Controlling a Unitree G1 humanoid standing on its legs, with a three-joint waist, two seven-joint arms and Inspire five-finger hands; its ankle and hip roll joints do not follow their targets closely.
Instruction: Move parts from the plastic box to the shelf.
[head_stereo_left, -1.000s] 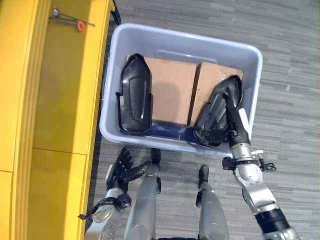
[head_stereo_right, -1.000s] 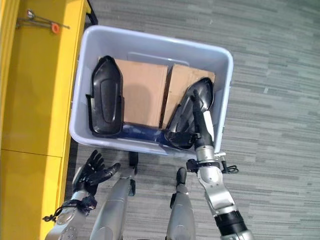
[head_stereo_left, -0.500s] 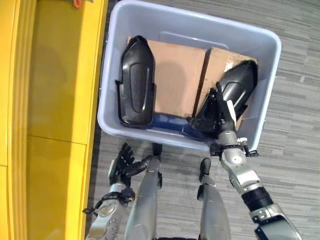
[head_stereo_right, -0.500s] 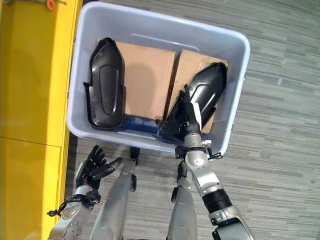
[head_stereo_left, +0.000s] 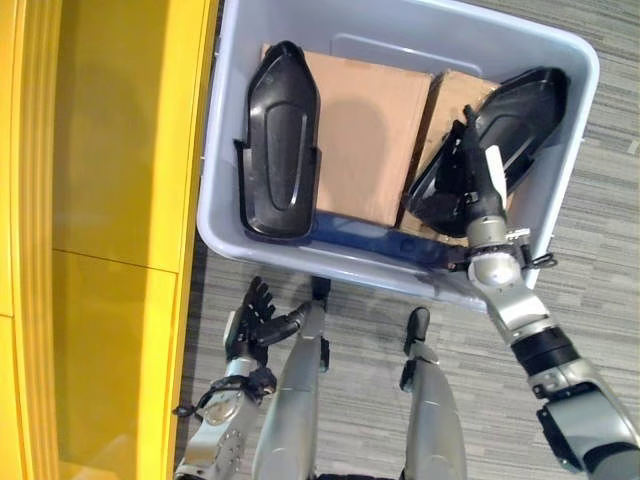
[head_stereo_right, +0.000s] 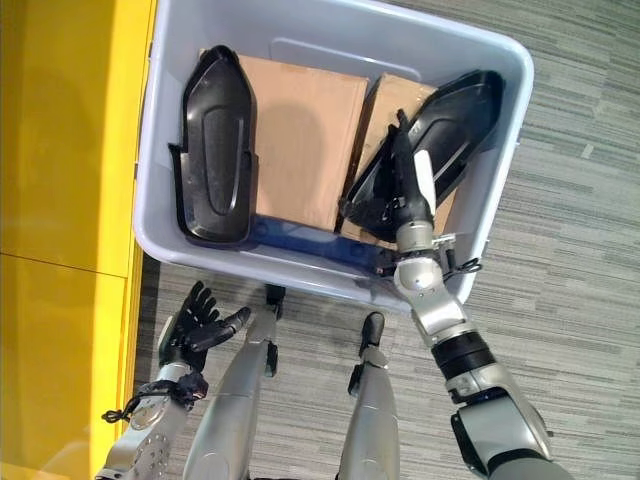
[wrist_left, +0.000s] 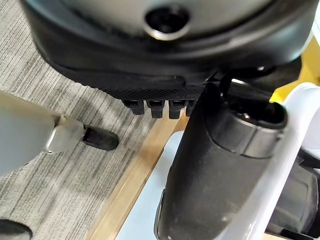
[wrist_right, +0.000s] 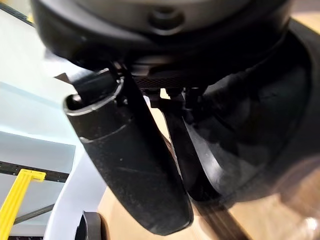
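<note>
**Right hand moving one black part inside the plastic box**

The right hand (head_stereo_right: 408, 196) is holding the right-hand black part (head_stereo_left: 510, 128); the right wrist view shows its thumb and fingers curled onto the part's dark shell. Compared with a second ago, this part is sitting lower and farther toward the box's far right corner, its upper end now reaching the rim of the plastic box (head_stereo_left: 395, 272), while the whole view is also shifting as the head moves. This suggests the part is being moved within the box and is still on the cardboard pieces (head_stereo_left: 365, 125) beneath it; transfer to the shelf is not yet done.

The held part is lying tilted, its long axis running diagonally from the near middle of the box to the far right corner, narrower end pointing away from the robot. The second black part (head_stereo_right: 215, 145) is resting at the left of the box, long axis running near to far, tapered end away. The yellow shelf (head_stereo_left: 110, 200) is standing just beside the box's left wall. The left hand (head_stereo_right: 192, 332) is hanging low in front of the box, fingers spread and holding nothing.
</note>
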